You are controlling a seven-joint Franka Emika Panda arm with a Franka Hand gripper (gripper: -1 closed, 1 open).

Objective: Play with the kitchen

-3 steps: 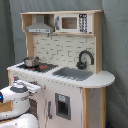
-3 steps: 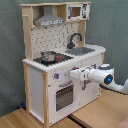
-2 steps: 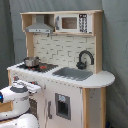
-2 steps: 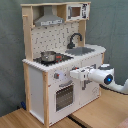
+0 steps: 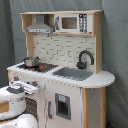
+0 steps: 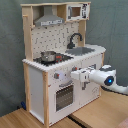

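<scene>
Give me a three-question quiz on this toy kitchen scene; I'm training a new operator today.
1. True or false: the pot sits in the sink.
2. In the first exterior view, the microwave is to which side of the hood?
3. In the second exterior view, what is the gripper nearest: (a) faucet, (b) front panel above the oven door, (c) microwave?

Key: 1 false, it is on the stovetop; 2 right; 3 b.

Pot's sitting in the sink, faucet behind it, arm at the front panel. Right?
Not quite. The pot sits on the stovetop, not in the sink, as both exterior views show. The faucet is behind the sink, and the arm is at the front panel.
</scene>
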